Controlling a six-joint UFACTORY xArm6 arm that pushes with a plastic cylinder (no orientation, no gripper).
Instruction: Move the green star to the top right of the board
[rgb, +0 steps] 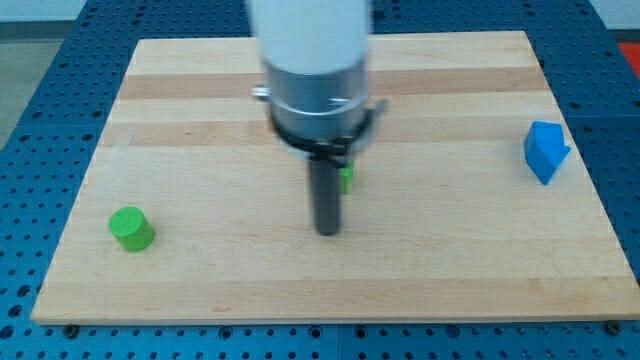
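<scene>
wooden board (200, 110) on a blue pegboard table (30, 60). using the board's middle as the landmark.

my tip (327, 231) sits just below the middle of the board, rod upright, arm body blurred above it. no fingers on this rig, only a plain rod, so nothing to open or close and nothing gripped.

green star (346, 178): only a small green sliver shows at the rod's right edge, near the board's middle and a bit above my tip. shape can't be made out, mostly hidden behind the rod; taking it as the star because the other green piece is round. looks touching or just beside the rod, can't tell which.

green cylinder (130, 229): far to the view's left of the middle and lower, well apart from my tip.

blue block (545, 151): far to the view's right of the middle, by the right edge, angular house-like shape.

progress, as a judgement: early. star lies around the centre, well short of the top right corner. left to do: get my tip to the star's lower left side, then push it up and right, staying above the blue block.
</scene>
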